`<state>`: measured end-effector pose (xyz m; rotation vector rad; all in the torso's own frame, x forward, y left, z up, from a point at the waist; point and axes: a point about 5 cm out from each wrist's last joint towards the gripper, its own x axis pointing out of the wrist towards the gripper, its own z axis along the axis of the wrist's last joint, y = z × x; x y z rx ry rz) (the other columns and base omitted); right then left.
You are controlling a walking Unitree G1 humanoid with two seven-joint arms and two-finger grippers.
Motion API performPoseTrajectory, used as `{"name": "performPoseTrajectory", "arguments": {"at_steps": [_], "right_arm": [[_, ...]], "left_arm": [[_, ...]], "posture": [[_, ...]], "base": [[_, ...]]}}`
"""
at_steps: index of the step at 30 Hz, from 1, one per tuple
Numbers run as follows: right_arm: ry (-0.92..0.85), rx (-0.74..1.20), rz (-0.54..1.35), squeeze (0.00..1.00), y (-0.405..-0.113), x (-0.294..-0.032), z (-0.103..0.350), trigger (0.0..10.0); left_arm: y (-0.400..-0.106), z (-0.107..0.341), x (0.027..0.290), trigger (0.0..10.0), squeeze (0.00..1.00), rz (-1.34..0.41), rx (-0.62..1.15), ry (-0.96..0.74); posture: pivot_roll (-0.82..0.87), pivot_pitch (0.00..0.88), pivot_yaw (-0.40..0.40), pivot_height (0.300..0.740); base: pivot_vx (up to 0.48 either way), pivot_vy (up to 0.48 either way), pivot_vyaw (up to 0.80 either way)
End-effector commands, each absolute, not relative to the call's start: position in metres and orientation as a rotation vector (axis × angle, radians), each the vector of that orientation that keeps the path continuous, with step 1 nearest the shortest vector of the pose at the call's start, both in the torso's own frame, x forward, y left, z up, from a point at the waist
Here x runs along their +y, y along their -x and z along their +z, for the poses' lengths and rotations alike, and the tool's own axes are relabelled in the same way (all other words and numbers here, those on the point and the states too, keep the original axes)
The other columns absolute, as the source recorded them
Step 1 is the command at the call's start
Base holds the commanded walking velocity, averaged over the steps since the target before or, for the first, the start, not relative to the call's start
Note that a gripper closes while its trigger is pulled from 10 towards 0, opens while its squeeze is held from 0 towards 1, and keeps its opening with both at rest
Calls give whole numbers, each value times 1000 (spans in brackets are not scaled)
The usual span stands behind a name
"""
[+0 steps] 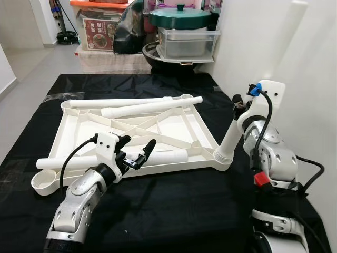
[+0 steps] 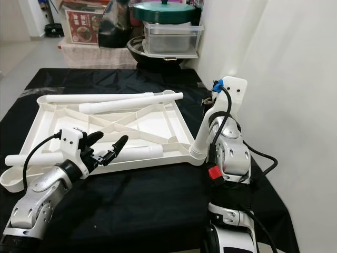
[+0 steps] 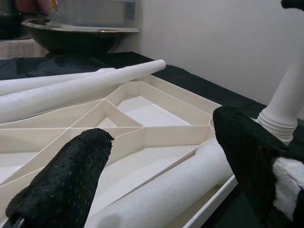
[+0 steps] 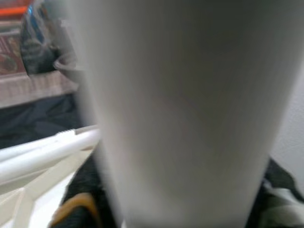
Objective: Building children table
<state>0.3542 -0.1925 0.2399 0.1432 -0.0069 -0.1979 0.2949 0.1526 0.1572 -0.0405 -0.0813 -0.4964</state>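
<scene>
On the black cloth (image 1: 174,211) lies the white children's tabletop (image 1: 174,124), turned underside up, its ribs forming shallow compartments. At its near edge the left claw (image 1: 138,153) hovers with its two black fingers (image 3: 71,180) spread wide, holding nothing; between them, just beyond the tips, lies a loose white leg tube (image 1: 168,156) resting inside the near rim of the tabletop. Two more leg tubes (image 1: 152,107) lie across the far compartments, side by side, one reaching past the far right corner. The near tube's other end rests at the near left, by a round corner socket (image 1: 45,182).

At the near right corner an upright leg (image 1: 231,138) stands in its socket, leaning slightly toward the white wall (image 1: 310,79). The right claw (image 1: 241,105) is at this leg's lower half; the right wrist view has the tube blurred and right against the camera, and I cannot tell whether the fingers are closed on it.

Beyond the cloth's far edge stand a dark pan (image 1: 158,55), a clear plastic box (image 1: 187,43) sitting in it, and a green lidded pot (image 1: 180,17) on top. Bare cloth runs in front of the tabletop; the right side is close to the wall.
</scene>
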Motion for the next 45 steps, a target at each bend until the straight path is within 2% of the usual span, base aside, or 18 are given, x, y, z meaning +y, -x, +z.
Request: {"name": "performPoseTrajectory", "arguments": {"at_steps": [1,2,4,6,7,10,19,20,21,22,27,30,31,34,38,39,41,45], "right_arm": [[-151,-12,-184,1000,-357,-194,243,10000],[-136,-12,-164,0,-358,-195,246,10000],[-128,-16,-129,0,-359,-195,249,10000],[-117,-44,70,0,-361,-186,253,10000],[-117,-44,70,0,-361,-186,253,10000],[5,-60,465,0,-353,-170,243,10000],[78,68,602,0,-350,-176,202,10000],[63,69,601,0,-351,-177,201,4157],[63,69,601,0,-351,-177,201,4157],[51,71,600,0,-352,-177,200,0],[21,40,580,0,-356,-185,203,0],[-95,19,72,0,-373,-223,208,0],[-95,19,72,0,-373,-223,208,0],[-116,56,-145,0,-368,-232,198,0],[-123,97,-297,0,-353,-224,181,0],[-128,110,-305,0,-347,-209,176,0],[-128,110,-305,0,-347,-209,176,0],[-137,120,-250,0,-343,-186,173,0]], "left_arm": [[-295,153,153,10000,0,-498,-62,37],[-294,153,153,10000,0,-498,-62,38],[-294,153,153,10000,0,-498,-61,39],[-294,153,152,10000,0,-498,-61,40],[-294,153,152,10000,0,-498,-61,40],[-295,153,152,10000,0,-500,-61,41],[-295,153,153,10000,0,-495,-64,37],[-294,153,153,10000,0,-495,-62,37],[-294,153,153,10000,0,-495,-62,37],[-294,153,153,10000,0,-496,-61,36],[-294,153,154,10000,0,-495,-60,35],[-295,154,153,10000,0,-497,-63,32],[-295,154,153,10000,0,-497,-63,32],[-295,154,153,10000,0,-498,-63,33],[-295,154,153,10000,0,-497,-61,32],[-295,154,153,10000,0,-497,-60,32],[-295,154,153,10000,0,-497,-60,32],[-295,154,153,10000,0,-498,-60,31]], "posture": [[0,0,-90,740],[-1,0,-90,740],[-1,0,-91,740],[-3,0,-90,740],[-3,0,-90,740],[-4,0,-89,740],[9,0,-97,740],[10,0,-94,740],[10,0,-94,740],[10,0,-94,740],[11,0,-94,740],[8,0,-91,740],[8,0,-91,740],[8,0,-91,740],[7,0,-89,740],[8,0,-89,740],[8,0,-89,740],[7,0,-88,740]], "base": [[0,0,0],[0,0,0],[0,0,0],[0,0,0],[0,0,0],[0,0,0],[0,0,0],[0,0,0],[0,0,0],[0,0,0],[0,0,0],[0,0,0],[0,0,0],[0,0,0],[0,0,0],[0,0,0],[0,0,0],[0,0,0]]}}
